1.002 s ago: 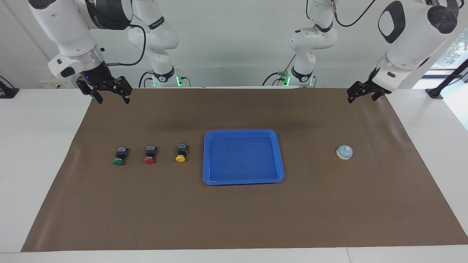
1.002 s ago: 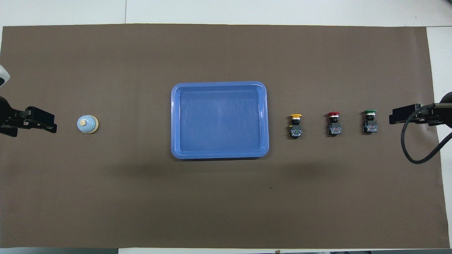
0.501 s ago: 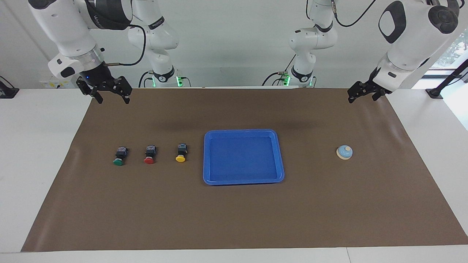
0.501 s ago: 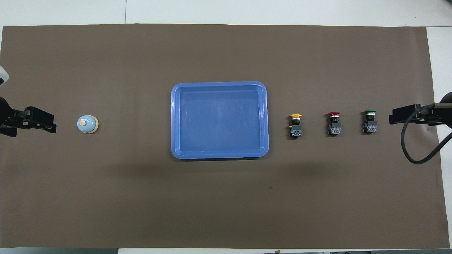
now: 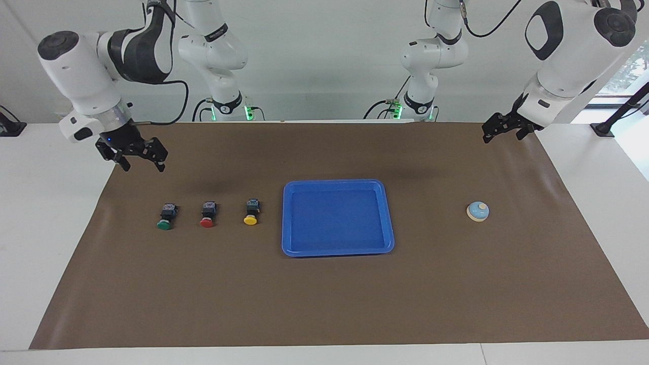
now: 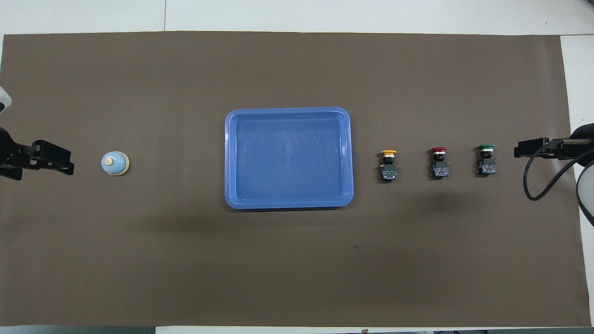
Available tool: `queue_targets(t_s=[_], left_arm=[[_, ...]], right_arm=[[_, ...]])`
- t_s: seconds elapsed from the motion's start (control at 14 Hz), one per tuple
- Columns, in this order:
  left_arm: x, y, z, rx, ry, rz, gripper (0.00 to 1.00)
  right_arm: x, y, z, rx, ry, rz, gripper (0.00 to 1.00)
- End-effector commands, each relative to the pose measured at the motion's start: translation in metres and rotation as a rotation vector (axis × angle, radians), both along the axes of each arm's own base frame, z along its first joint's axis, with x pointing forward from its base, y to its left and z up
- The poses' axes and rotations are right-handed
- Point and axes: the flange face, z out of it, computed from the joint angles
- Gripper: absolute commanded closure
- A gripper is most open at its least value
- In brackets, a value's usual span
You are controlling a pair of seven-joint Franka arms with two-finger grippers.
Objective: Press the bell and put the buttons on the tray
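On the white surface (image 5: pixel 50 228) lies a brown mat (image 5: pixel 324 294), and at its centre sits the blue tray (image 5: pixel 288 218), nothing in it. Compared with a second ago, the right arm has swung down and toward its own end of the surface: the right end effector (image 5: pixel 140 161) now hangs lower, over the mat's edge at that end, its fingers standing apart and holding nothing. The left end effector (image 5: pixel 499 129) waits over the mat's edge at the left arm's end, unchanged in place, fingers apart and empty. Toward the left arm's end of the mat, well apart from the tray, stands the bell (image 5: pixel 477 211), untouched. Toward the right arm's end lie the three buttons in a row, caps pointing away from the robots: the yellow button (image 5: pixel 251 212) just beside the tray, then the red button (image 5: pixel 208 214), then the green button (image 5: pixel 166 216) nearest the mat's edge. Tray, bell and buttons have not shifted. Lettering on the right arm's dark joint cover cannot be read; no other writing is legible.
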Motion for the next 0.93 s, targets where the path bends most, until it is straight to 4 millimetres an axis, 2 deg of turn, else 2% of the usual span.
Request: queue_targets(t_s=[0.0, 0.07, 0.29, 0.43, 0.64, 0.86], left_arm=[[-0.004, 0.000, 0.005, -0.006, 0.006, 0.015, 0.00], [-0.004, 0.000, 0.005, -0.006, 0.006, 0.015, 0.00], [-0.004, 0.000, 0.006, -0.007, 0.004, 0.015, 0.00], [-0.004, 0.000, 0.005, -0.006, 0.006, 0.015, 0.00], [-0.004, 0.000, 0.005, -0.006, 0.006, 0.015, 0.00], [-0.004, 0.000, 0.005, -0.006, 0.006, 0.015, 0.00]], right_arm=[[0.013, -0.029, -0.055, 0.012, 0.042, -0.016, 0.00], [0.016, -0.034, -0.068, 0.013, 0.043, -0.015, 0.00], [0.015, -0.025, -0.104, 0.018, 0.060, -0.002, 0.00], [0.023, -0.028, -0.135, 0.025, 0.081, 0.005, 0.00], [0.028, -0.026, -0.161, 0.028, 0.086, 0.019, 0.00], [0.025, -0.026, -0.169, 0.032, 0.104, 0.022, 0.00]])
